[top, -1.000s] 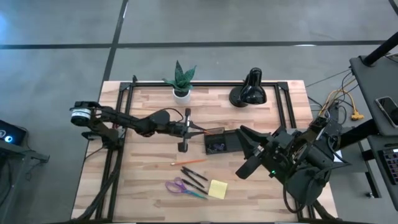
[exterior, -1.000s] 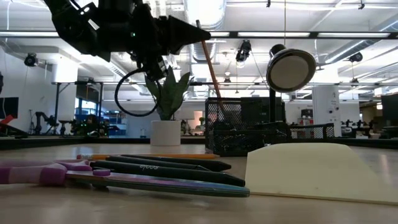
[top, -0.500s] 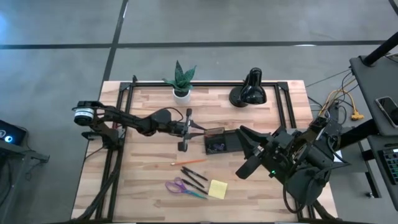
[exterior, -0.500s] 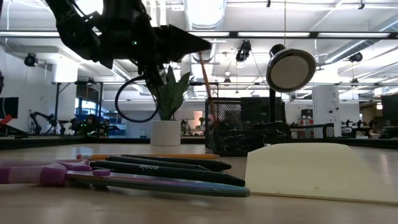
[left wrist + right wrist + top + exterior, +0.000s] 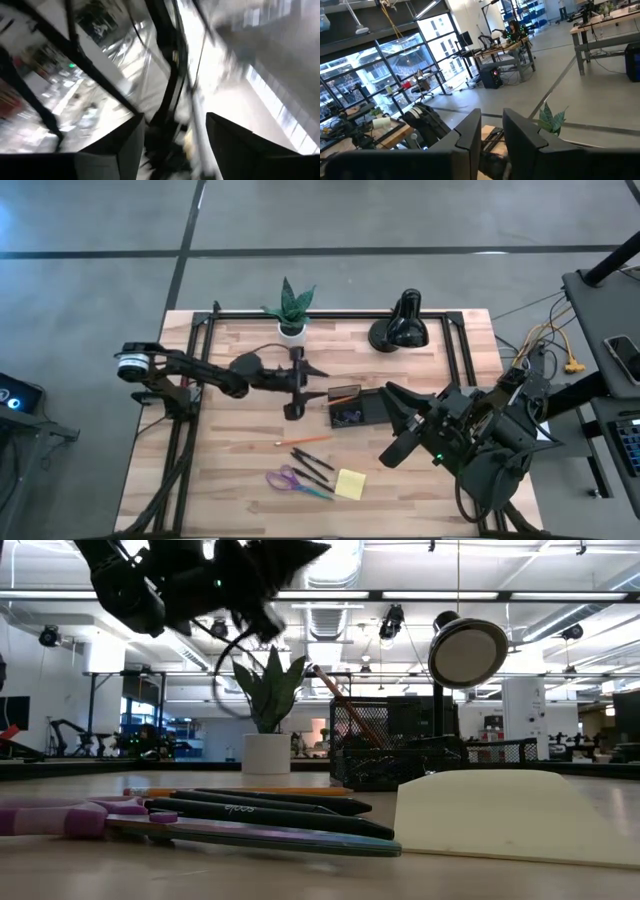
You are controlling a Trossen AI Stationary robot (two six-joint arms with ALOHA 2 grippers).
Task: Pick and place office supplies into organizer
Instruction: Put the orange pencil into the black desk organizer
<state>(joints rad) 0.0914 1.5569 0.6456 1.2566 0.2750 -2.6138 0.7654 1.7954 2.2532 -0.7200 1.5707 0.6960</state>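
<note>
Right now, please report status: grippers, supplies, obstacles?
Left gripper open, by organizer; one pencil dropped in. Right gripper waits at organizer's right. Scissors, pens, pad remain on table.

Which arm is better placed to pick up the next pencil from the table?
Left, probably. The left gripper is open and empty above the table, near the orange pencil. The right gripper waits beside the organizer.

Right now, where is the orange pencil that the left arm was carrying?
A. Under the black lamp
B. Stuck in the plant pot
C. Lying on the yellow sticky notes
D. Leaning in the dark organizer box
D: the orange pencil leans in the organizer, with the left gripper open and apart from it.
</note>
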